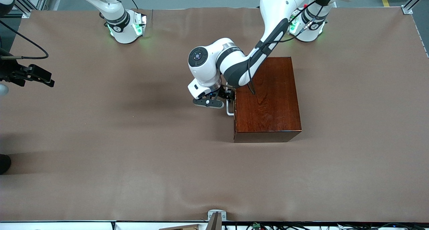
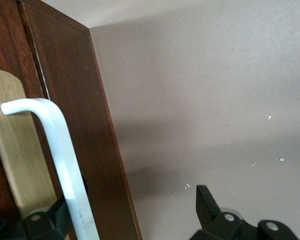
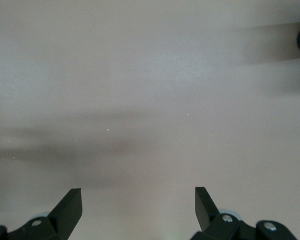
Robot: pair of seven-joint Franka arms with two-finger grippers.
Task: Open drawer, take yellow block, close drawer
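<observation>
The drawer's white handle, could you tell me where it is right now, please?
In the front view the white handle sits on the box's side facing the right arm's end, with the open left hand around it.

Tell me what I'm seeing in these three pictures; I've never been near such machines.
Two white robot arms stand at a brown-covered table. One picture looks down from above; the other two come from cameras on each arm's wrist. On the table is a glossy reddish wooden box whose drawer is shut. The left gripper, a two-fingered claw, is at the drawer's white handle, fingers open on either side of it, nothing gripped yet. The right gripper waits open above bare table near the right arm's end, holding nothing. No yellow block shows.
</observation>
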